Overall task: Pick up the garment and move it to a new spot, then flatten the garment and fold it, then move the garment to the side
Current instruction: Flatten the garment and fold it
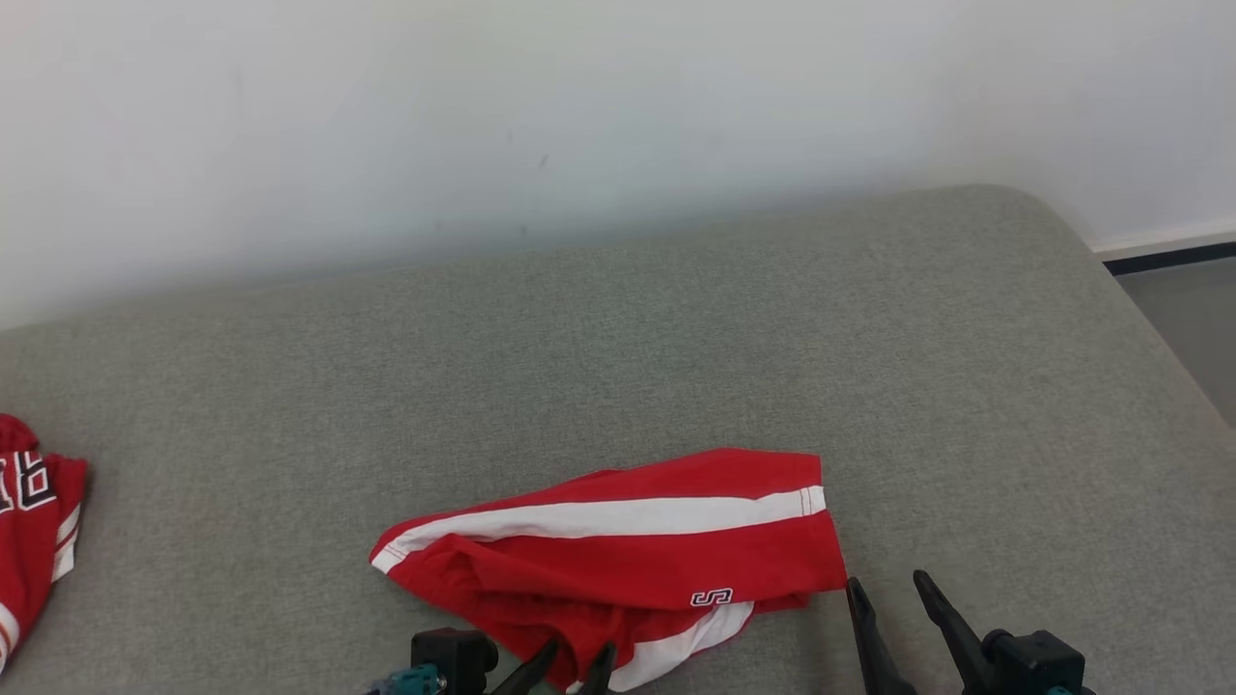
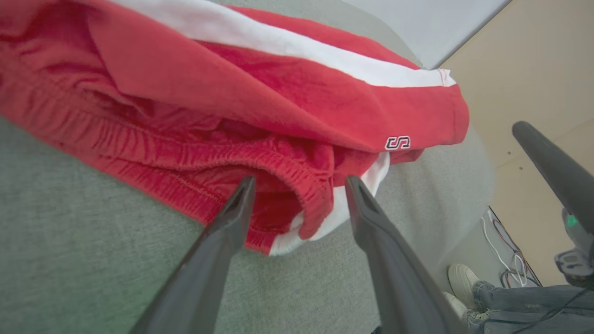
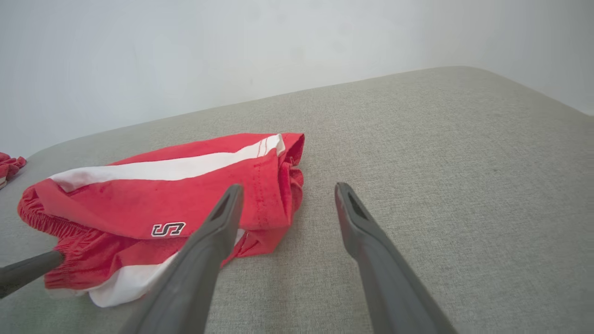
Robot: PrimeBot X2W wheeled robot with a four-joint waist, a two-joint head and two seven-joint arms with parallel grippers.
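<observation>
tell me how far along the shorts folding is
Done: nothing that shows; the red shorts lie crumpled and doubled over on the grey cushion. In hand: the left gripper, open, has its fingers either side of the elastic waistband at the near edge, gripping nothing yet; the right gripper hangs open beside the hem end. Left: lift and move, flatten, fold, set aside.

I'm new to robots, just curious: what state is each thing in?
Red shorts: crumpled, lying on the grey cushion.
Left claw: open, tips at the shorts' waistband, nothing gripped.
Right claw: open, empty, beside the shorts.
Numbered red garment: bunched, far left.
</observation>
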